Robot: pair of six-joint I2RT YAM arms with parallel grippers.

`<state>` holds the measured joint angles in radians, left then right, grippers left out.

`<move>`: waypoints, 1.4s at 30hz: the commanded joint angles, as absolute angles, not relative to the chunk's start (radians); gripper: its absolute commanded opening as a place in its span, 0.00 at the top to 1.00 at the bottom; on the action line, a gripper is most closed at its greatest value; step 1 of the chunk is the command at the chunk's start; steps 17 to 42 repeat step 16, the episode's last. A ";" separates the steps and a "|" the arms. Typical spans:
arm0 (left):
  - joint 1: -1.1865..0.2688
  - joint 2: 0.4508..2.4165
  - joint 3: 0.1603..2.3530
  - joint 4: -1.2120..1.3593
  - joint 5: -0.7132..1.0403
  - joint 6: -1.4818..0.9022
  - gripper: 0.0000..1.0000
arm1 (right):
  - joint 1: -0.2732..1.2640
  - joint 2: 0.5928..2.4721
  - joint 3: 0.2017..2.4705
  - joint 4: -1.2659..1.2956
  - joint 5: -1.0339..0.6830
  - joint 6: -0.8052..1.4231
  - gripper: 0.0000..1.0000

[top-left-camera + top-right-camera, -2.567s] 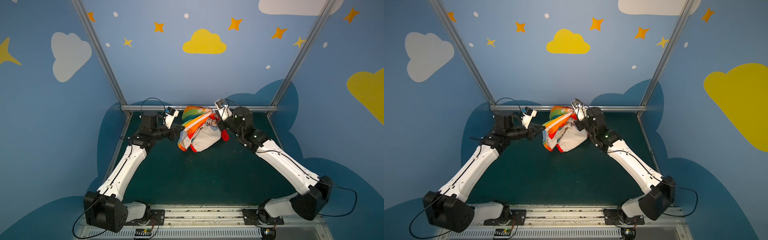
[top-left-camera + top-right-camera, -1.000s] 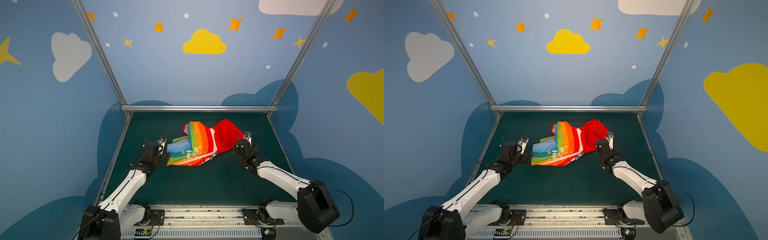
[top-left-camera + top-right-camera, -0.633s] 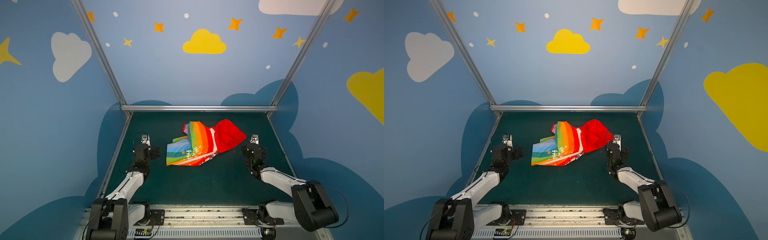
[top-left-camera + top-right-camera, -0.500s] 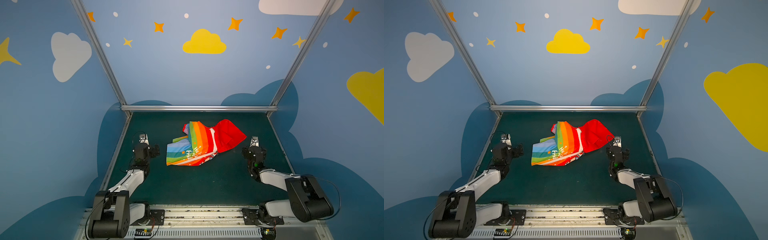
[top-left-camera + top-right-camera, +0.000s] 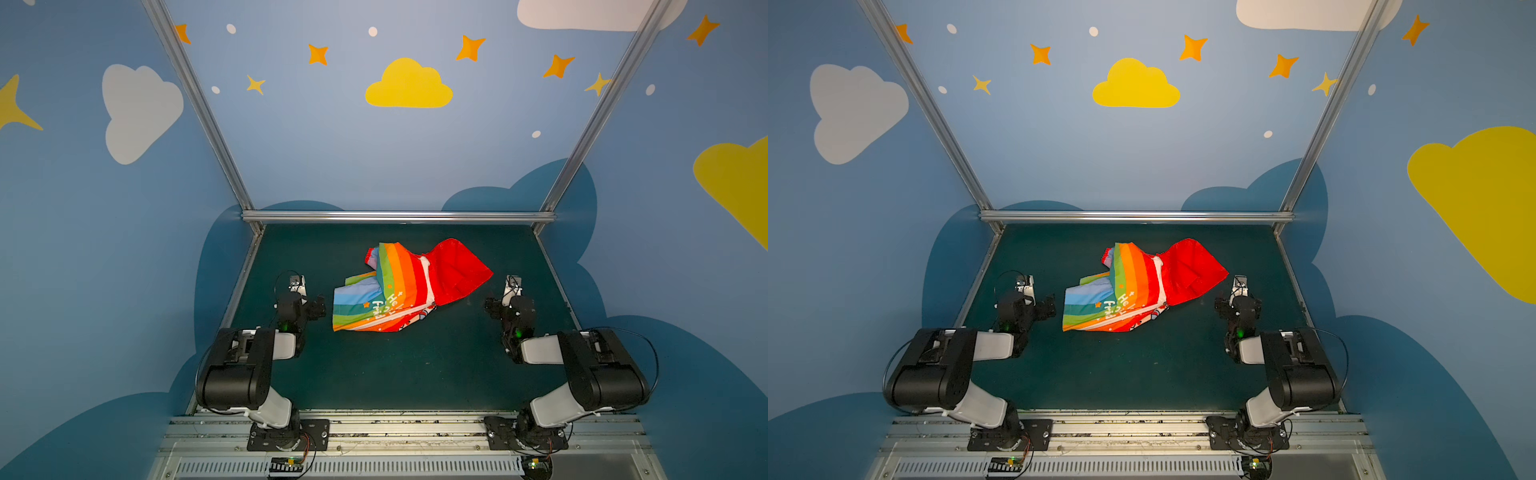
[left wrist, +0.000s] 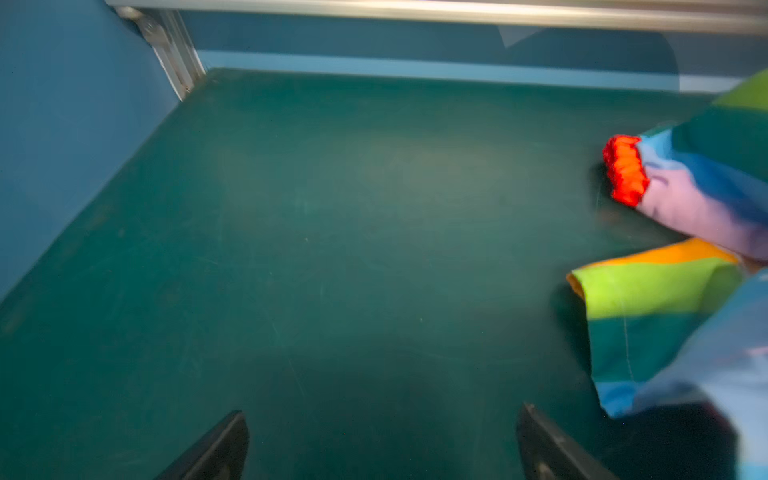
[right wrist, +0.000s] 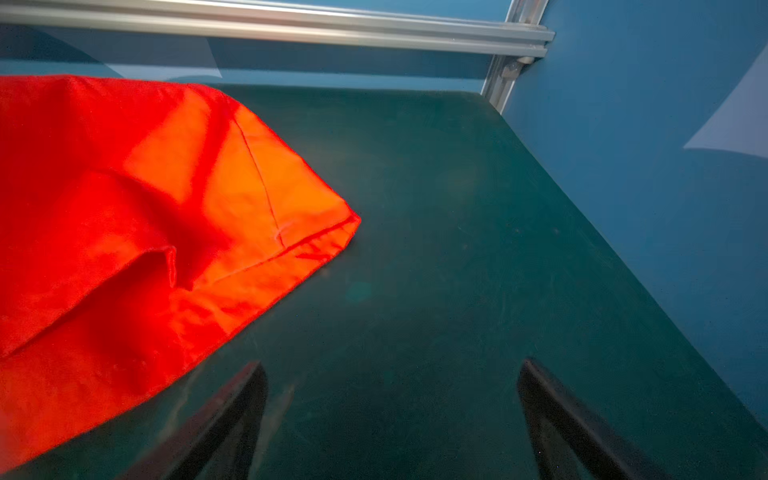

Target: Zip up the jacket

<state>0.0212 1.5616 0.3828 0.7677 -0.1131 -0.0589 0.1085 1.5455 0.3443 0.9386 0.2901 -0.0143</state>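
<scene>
Rainbow-striped thin fabric jacket with a red part (image 5: 401,286) lies crumpled mid-bench, between the arms and touching neither. It is folded over itself, and only a strip of white zipper (image 5: 388,321) shows at the near edge, so it probably needs flattening first. Left tool (image 5: 321,306) and right tool (image 5: 490,307) are both spread wide and empty, sitting low at the sides, likely staged for a fresh grab. Room: blue walls with painted clouds and stars (image 5: 374,158), aluminium frame (image 5: 395,216). Dark green matte bench (image 5: 395,374).

Even soft light, L wrist pic blurry
</scene>
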 commanded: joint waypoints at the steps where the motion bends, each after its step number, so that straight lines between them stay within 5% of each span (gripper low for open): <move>1: 0.020 1.525 0.408 0.777 -0.080 -0.034 0.01 | 0.094 1.523 0.383 0.854 0.247 0.020 0.06; 42: 0.018 1.532 0.404 0.794 -0.084 -0.034 0.01 | 0.079 1.531 0.380 0.875 0.219 0.023 0.06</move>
